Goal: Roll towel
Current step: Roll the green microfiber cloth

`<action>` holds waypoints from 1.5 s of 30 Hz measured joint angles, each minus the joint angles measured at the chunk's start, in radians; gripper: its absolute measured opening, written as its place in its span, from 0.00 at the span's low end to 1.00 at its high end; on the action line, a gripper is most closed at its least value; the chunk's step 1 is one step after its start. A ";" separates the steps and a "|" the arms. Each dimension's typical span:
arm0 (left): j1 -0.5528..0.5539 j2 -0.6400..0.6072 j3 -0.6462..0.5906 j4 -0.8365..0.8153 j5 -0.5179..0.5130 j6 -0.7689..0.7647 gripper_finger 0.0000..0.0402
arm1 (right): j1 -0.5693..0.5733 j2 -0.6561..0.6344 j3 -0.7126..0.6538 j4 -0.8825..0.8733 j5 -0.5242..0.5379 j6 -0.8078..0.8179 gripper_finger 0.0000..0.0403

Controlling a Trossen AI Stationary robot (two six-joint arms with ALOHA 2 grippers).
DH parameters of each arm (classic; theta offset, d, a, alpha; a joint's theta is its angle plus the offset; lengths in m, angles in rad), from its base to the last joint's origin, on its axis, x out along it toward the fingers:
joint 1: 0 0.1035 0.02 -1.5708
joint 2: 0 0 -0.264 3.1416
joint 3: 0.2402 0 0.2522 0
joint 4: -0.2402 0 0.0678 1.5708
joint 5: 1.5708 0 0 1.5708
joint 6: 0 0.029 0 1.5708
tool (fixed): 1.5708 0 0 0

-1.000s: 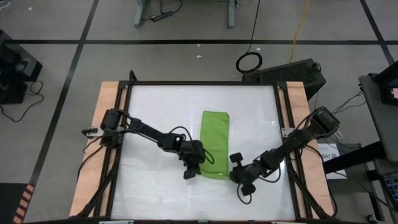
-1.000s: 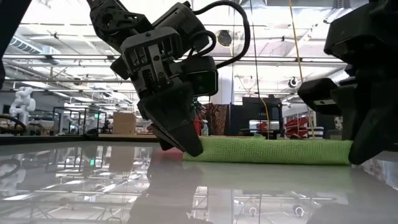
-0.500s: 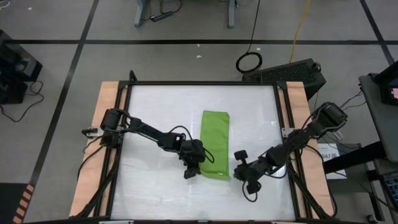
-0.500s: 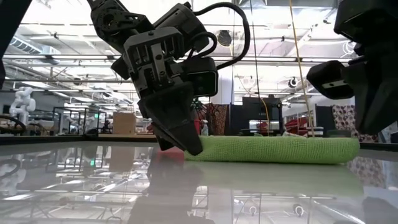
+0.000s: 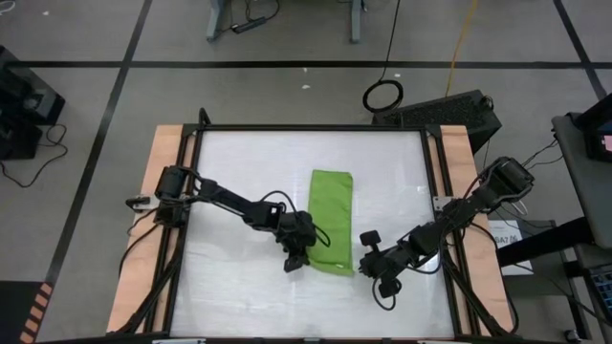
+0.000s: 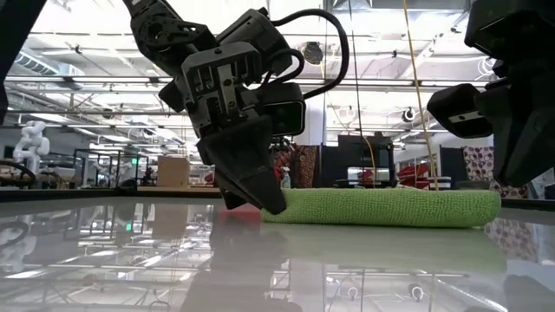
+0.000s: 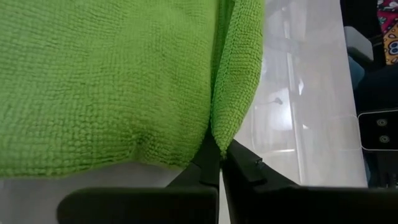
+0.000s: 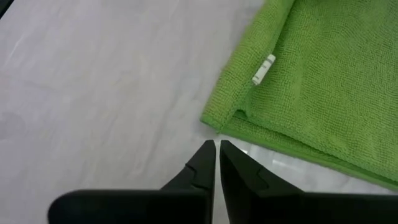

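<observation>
The lime-green towel (image 5: pixel 330 222) lies folded into a narrow strip on the white table, running from far to near. My left gripper (image 5: pixel 295 261) is shut at the strip's near left corner; in the low view its fingers (image 6: pixel 260 191) slant down onto the towel's end (image 6: pixel 286 208). My right gripper (image 8: pixel 216 149) is shut and hovers just off the near right corner, which carries a small white tag (image 8: pixel 263 69). It touches nothing. My left gripper pinches the towel at its near left corner (image 7: pixel 216 132) between its two fingertips, coming in slanting down from the table's left. A crease runs up from the pinch, and the cloth beside it (image 7: pixel 241 87) stands raised. The rest of the towel lies flat on the table.
Black rails (image 5: pixel 435 191) and wooden side boards (image 5: pixel 158 191) frame the table. White table surface (image 5: pixel 239 172) lies open to the left of and beyond the towel. A black case (image 5: pixel 449 115) sits past the far right corner.
My right gripper has risen from the towel's near right end and drawn back a little toward the table's right edge, its fingers staying shut. The towel's end there now shows, rounded and lying on the table.
</observation>
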 joint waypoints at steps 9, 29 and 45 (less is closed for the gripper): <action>0.006 0.000 0.001 -0.003 0.011 -0.008 0.01 | 0.000 0.000 0.000 0.001 0.000 0.000 0.04; -0.002 -0.002 0.001 -0.004 0.033 -0.052 0.01 | 0.000 0.000 0.001 0.001 0.000 0.000 0.04; -0.004 -0.002 0.002 -0.004 0.048 -0.060 0.02 | 0.000 0.000 0.001 0.017 0.002 -0.126 0.04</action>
